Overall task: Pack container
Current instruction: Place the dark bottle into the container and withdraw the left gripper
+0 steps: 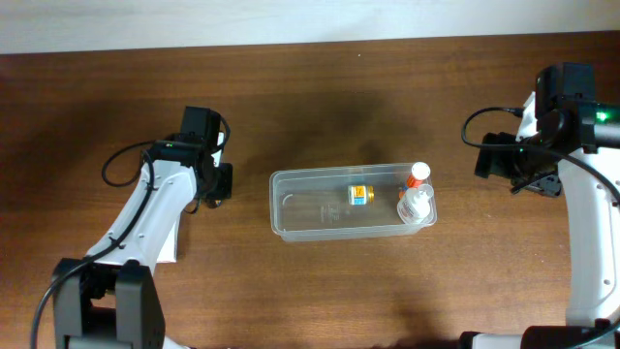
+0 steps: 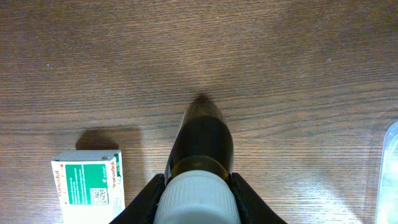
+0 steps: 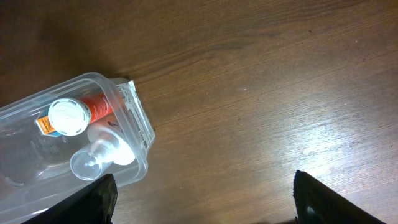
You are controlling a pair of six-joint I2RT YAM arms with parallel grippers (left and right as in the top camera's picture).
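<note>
The container (image 1: 291,218), a clear shallow tub, lay at the middle of the table (image 1: 320,97) with its long axis running from 9 to 3 o'clock in the overhead view. The left tool (image 2: 198,200) was pinching a dark amber bottle (image 2: 204,134) just below its white cap, the bottle's body pointing away from the wrist camera. From that tool the container lay at 3 o'clock, near but not touching. In the left wrist view only a sliver of its rim showed at the right edge.

The right tool (image 3: 200,190) was spread wide with nothing between its fingers, and the container sat at about 10 o'clock in its wrist view. Overhead, the left tool looked slightly nearer to the tub than the right, and it carried the load, so the coming move probably turned on a short carry toward 3 o'clock over the near short wall.

Inside the tub, at its 3 o'clock end, stood a white-capped orange bottle (image 3: 68,116) and a clear bottle (image 3: 102,152) just beside it, and a small yellow and blue bottle (image 1: 360,195) lay nearer the middle. The 9 o'clock half looked free.

A green-and-white carton (image 2: 90,186) lay on the table at 8 o'clock from the held bottle, cut off by the frame edge. Overhead, the left arm hid most of it, and the amber bottle could not be made out there.
</note>
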